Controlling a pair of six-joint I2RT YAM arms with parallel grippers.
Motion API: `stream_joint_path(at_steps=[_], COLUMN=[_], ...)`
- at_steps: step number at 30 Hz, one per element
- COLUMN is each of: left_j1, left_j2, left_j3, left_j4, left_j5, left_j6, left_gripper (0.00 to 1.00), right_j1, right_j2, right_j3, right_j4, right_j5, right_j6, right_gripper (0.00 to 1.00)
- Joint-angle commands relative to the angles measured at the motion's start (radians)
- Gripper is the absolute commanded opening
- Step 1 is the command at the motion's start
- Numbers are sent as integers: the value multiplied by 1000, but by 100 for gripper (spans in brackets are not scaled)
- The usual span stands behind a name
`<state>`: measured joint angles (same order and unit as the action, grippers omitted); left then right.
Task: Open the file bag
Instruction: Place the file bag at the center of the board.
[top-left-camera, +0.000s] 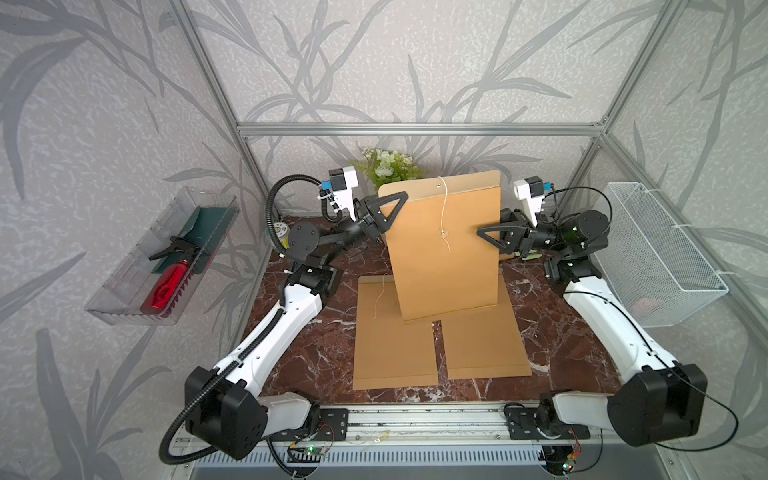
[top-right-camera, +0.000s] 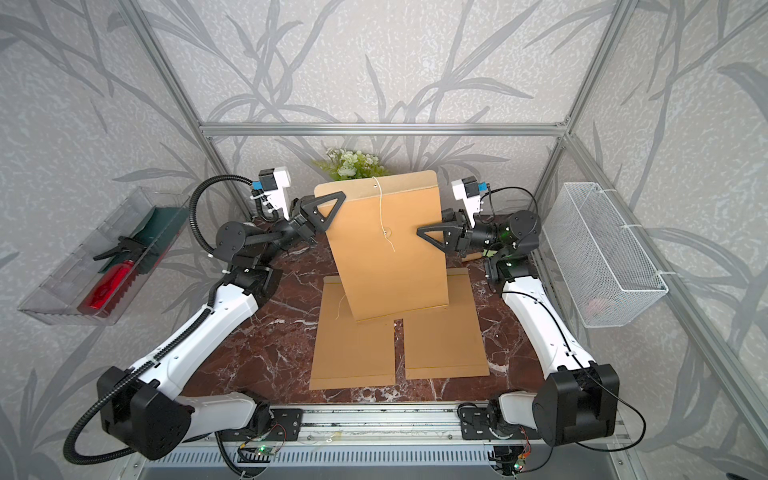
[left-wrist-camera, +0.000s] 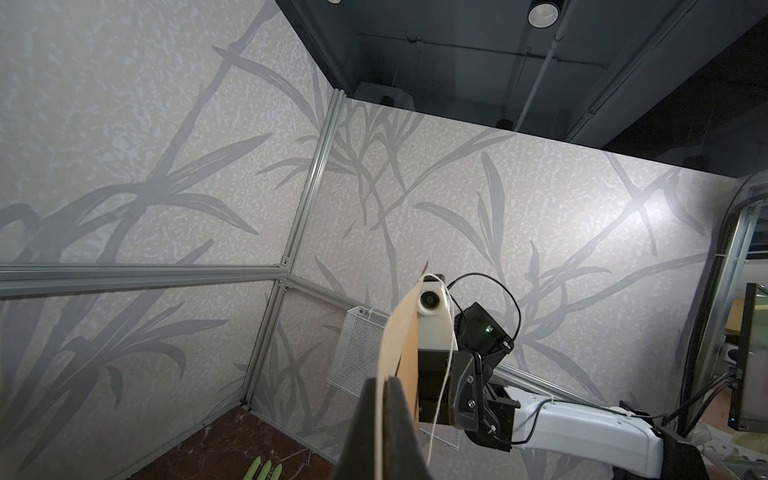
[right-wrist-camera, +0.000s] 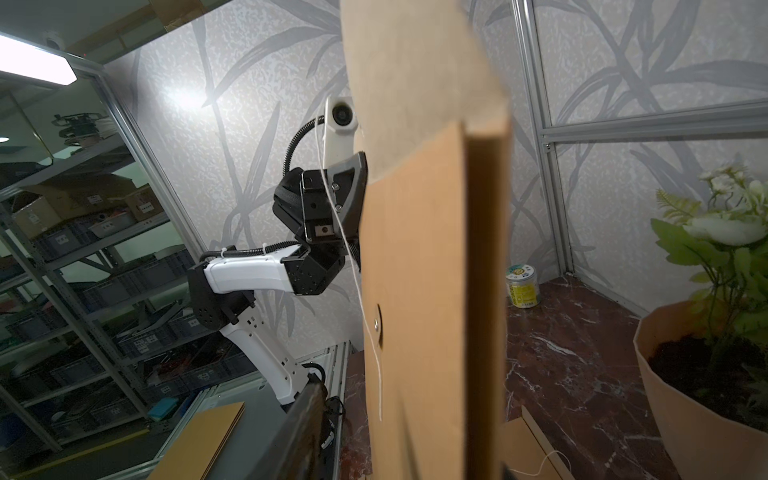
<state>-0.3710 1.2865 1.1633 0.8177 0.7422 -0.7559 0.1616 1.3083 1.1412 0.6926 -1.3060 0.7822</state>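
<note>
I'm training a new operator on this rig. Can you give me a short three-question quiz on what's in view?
1. True or false: the left gripper is shut on the upright bag.
2. How many flat bags lie on the table?
3. The upright bag's string is: A wound shut; B hanging loose; C missing.
Key: 1 true. 2 two. 3 B.

File bag (top-left-camera: 444, 266) upright between left gripper (top-left-camera: 399, 201) and right gripper (top-left-camera: 482, 232), two flat envelopes (top-left-camera: 395, 353) before it on table (top-left-camera: 303, 353), plant (top-left-camera: 390, 164) behind.
</note>
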Motion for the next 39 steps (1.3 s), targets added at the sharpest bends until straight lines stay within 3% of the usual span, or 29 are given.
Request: stream_joint_path(at_steps=[1, 4, 10, 19, 20, 22, 25, 28, 32, 39], left_j1=[6, 7, 13, 36, 40, 50, 64, 74, 78, 81], left_j2=[4, 0, -1, -21, -25, -44, -93, -153, -239, -378], left_j3=[55, 59, 63, 56, 56, 51, 33, 40, 74, 96], left_j4=[51, 36, 3, -122, -156, -236, -389, -591, -868, -1117], left_j5=[0, -4, -4, -14, -17, -33, -84, -159, -302, -554], left_j6=[-22, -10, 13, 97, 115, 167, 281, 423, 618, 782], left_gripper=[0, 0, 0, 0, 1, 12, 26, 34, 38, 40], right_j1=[29, 39, 39, 39, 39, 41, 59, 116, 234, 430], right_j2=[-42, -52, -77, -103, -100, -93, -91, -100, -82, 17], right_j3=[-4, -20, -46, -79, -77, -74, -79, -66, -28, -21], right_j4=[-216, -246, -264, -320, -322, -321, -341, -477, -687, -684], right_j5=[41, 54, 68, 102, 110, 122, 149, 218, 397, 667], right_j6=[-222, -251, -250, -241, -226, -194, -179, -275, -384, -255], right_gripper=[46, 45, 34, 4, 2, 0, 0, 0, 0, 0])
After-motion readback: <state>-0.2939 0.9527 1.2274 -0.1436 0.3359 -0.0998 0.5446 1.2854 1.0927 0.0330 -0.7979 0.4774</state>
